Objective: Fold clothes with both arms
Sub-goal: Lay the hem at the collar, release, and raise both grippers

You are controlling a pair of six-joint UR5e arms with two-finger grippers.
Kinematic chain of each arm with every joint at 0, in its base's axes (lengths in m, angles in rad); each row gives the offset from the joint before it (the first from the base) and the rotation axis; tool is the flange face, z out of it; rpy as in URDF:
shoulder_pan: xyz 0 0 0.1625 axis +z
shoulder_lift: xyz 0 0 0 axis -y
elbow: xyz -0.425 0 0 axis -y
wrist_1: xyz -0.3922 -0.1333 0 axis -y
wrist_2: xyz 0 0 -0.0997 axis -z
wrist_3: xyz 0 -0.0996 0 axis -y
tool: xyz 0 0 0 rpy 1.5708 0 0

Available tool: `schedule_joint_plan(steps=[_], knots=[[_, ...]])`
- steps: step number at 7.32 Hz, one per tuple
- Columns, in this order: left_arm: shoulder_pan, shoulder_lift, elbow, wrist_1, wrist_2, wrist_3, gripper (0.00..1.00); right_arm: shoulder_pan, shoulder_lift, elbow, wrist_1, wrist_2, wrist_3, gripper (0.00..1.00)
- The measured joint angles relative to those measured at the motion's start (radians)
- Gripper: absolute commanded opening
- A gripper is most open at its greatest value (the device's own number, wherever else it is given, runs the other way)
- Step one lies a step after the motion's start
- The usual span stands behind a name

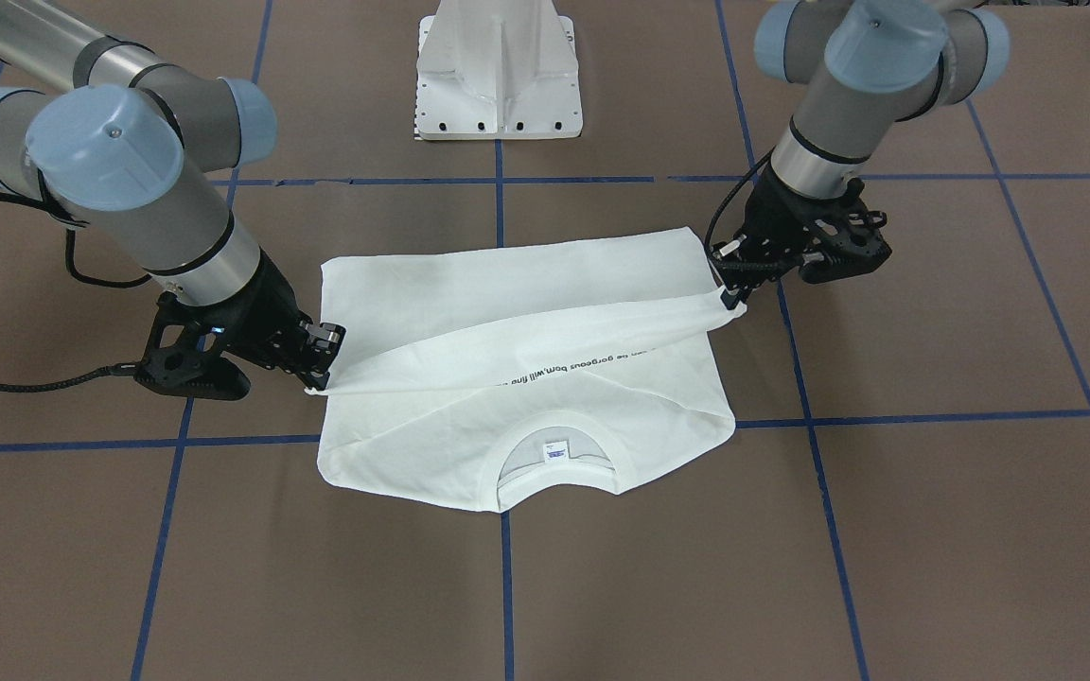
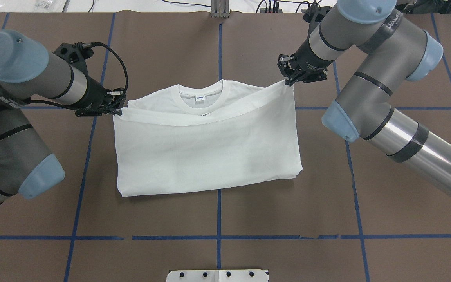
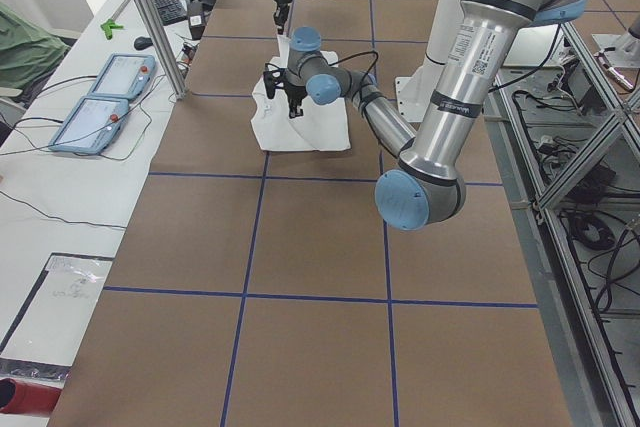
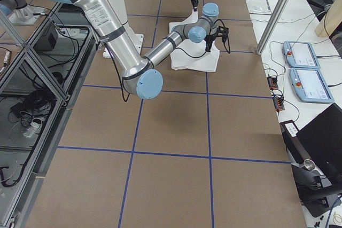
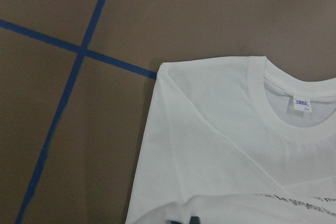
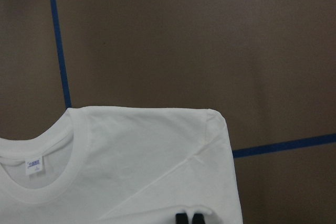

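The white T-shirt (image 2: 210,156) lies on the brown table, its collar (image 2: 201,92) and neck label (image 1: 555,452) on the side away from the robot. Its near half is raised as a taut fold across the body, showing a line of black text (image 1: 573,369). My left gripper (image 2: 119,109) is shut on one end of this raised edge, also visible in the front view (image 1: 727,284). My right gripper (image 2: 289,80) is shut on the other end (image 1: 320,378). Both wrist views look down on the collar (image 5: 294,124) (image 6: 37,182), with cloth at the fingertips.
The white metal pedestal (image 1: 498,76) stands at the robot's side of the table. Blue tape lines (image 2: 217,237) cross the brown surface. Control tablets (image 3: 100,97) and cables lie on a side bench beyond the table's far edge.
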Motion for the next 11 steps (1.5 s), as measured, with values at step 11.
schedule_joint_plan(steps=[11], knots=[[-0.055,-0.086,0.265,-0.153,0.002,0.07,0.0,-0.012,0.093,-0.189,0.05,-0.058,-0.003,0.0]])
